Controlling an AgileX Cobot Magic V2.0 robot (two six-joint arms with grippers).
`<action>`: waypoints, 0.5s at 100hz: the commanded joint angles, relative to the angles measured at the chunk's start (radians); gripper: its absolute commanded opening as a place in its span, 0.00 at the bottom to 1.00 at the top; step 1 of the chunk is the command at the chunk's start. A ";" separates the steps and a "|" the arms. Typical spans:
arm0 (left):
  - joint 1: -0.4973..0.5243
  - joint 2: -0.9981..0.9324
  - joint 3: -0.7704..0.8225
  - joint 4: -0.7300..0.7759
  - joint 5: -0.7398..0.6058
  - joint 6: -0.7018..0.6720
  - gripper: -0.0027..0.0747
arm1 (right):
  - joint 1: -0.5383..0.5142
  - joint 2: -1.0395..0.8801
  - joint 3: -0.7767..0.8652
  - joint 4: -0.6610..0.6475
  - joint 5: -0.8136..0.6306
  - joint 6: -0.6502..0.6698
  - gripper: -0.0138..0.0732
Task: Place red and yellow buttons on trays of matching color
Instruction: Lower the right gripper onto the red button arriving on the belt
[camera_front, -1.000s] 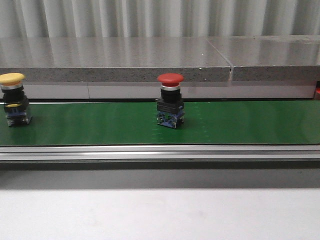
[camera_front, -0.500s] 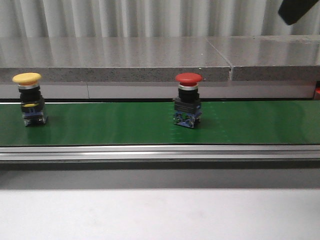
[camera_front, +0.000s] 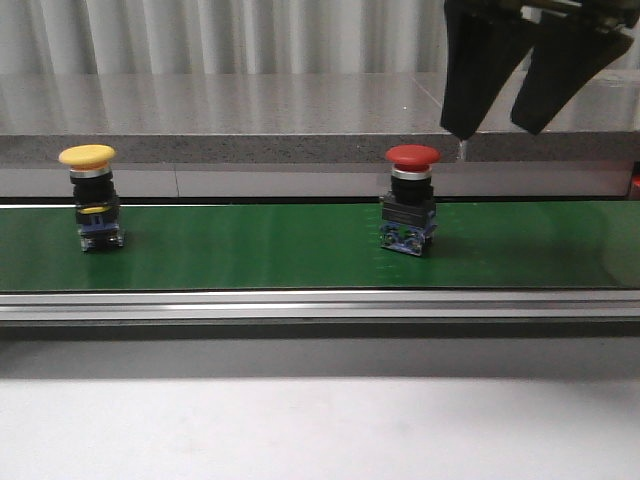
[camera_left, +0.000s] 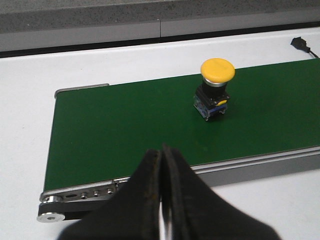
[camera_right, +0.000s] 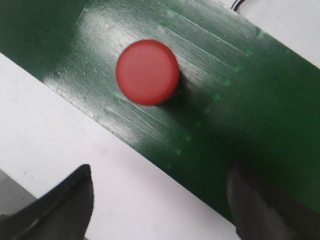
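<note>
Fingers (camera_front: 500, 125) of the right arm spread wide above the red button (camera_front: 410, 212), mid-belt (camera_front: 250, 250).

- Belt (camera_front: 250, 250): green conveyor surface, running left to right, with a metal rail along its near edge.
- Yellow button (camera_front: 93, 197): upright on the belt, left end.
- Red button (camera_front: 409, 199): upright on the belt, right of centre, well apart from the yellow one.

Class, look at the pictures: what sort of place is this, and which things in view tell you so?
Probably a factory-style sorting bench or test cell. A green conveyor belt carries a yellow button and a red button, with the right gripper open above.
</note>
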 joint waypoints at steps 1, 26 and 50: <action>-0.007 0.001 -0.025 -0.004 -0.078 0.002 0.01 | 0.000 0.009 -0.063 0.025 0.001 -0.045 0.80; -0.007 0.001 -0.025 -0.004 -0.078 0.002 0.01 | 0.000 0.095 -0.086 0.025 -0.049 -0.050 0.80; -0.007 0.001 -0.025 -0.004 -0.078 0.002 0.01 | -0.001 0.132 -0.086 0.024 -0.133 -0.056 0.65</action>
